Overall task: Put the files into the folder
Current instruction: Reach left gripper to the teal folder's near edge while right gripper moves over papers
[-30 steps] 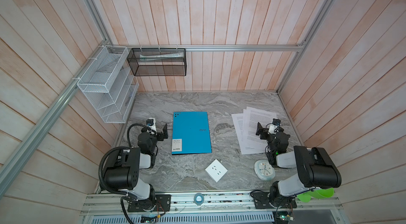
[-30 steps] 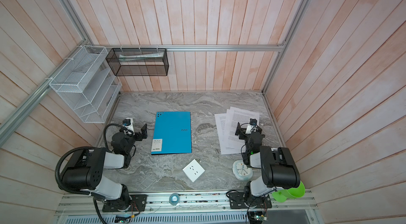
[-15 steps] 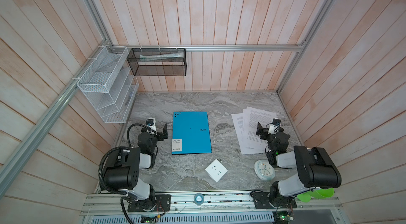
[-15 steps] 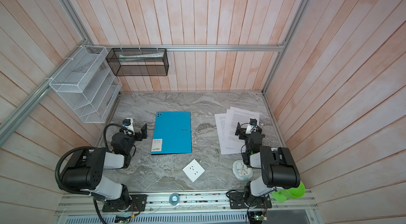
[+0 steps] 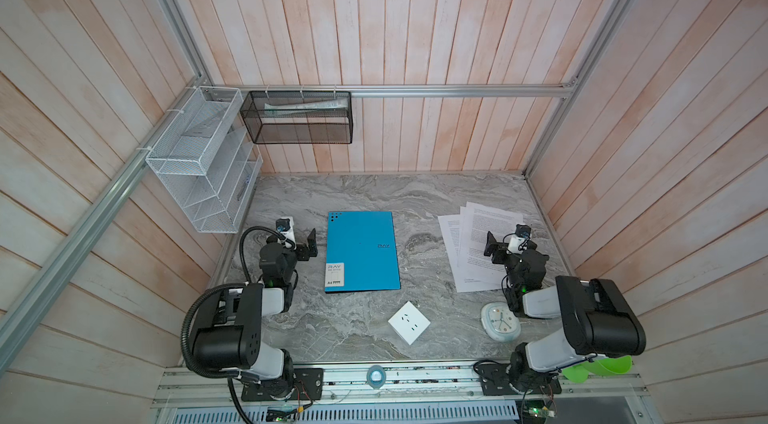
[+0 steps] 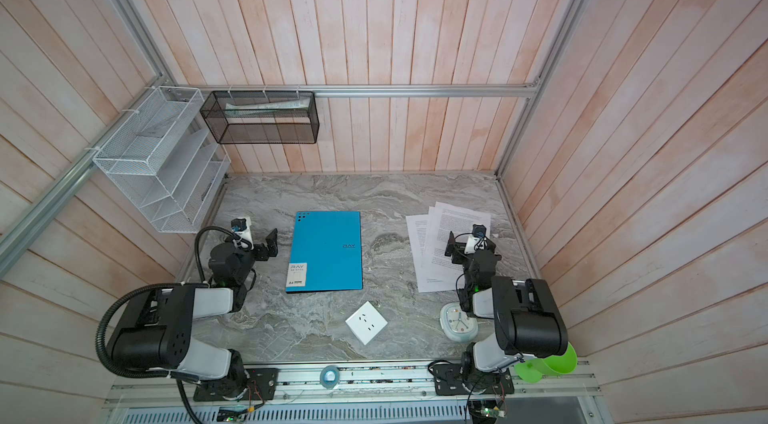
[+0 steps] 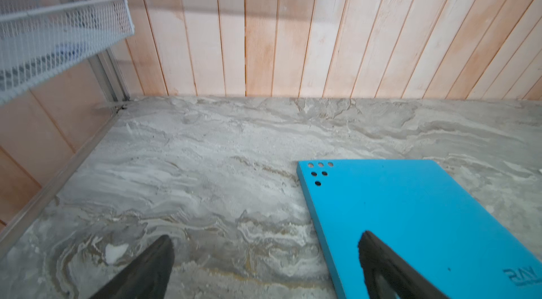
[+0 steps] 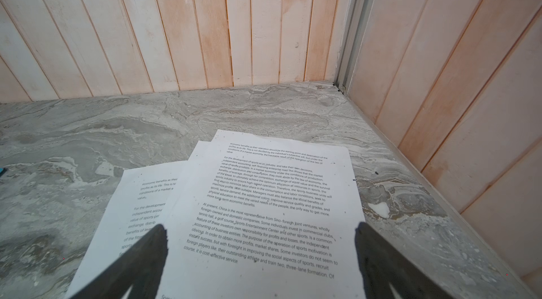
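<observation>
You have the folder lying shut and flat near the middle of the desk, blue cover up, its white label at the near left corner; the files lie fanned on the desk well to its right, apart from it, close to the right wall.

Both top views give you the folder whole; the left wrist view gives only its far part and a scrap of the lettering, the rest cut off. That wrist view shows the left end effector with fingers spread wide and nothing between them; one finger stands over the folder's edge, the other over bare desk; neither touches.

The right wrist view shows the right end effector spread just as wide, empty, hanging over the sheets; there the print reads clearly, while from above it is a grey blur. Three overlapping sheets show; they are partly hidden by the right arm from above, and their near ends are cut off at the wrist.

Only the top views show the socket plate and the small clock nearer the front.
</observation>
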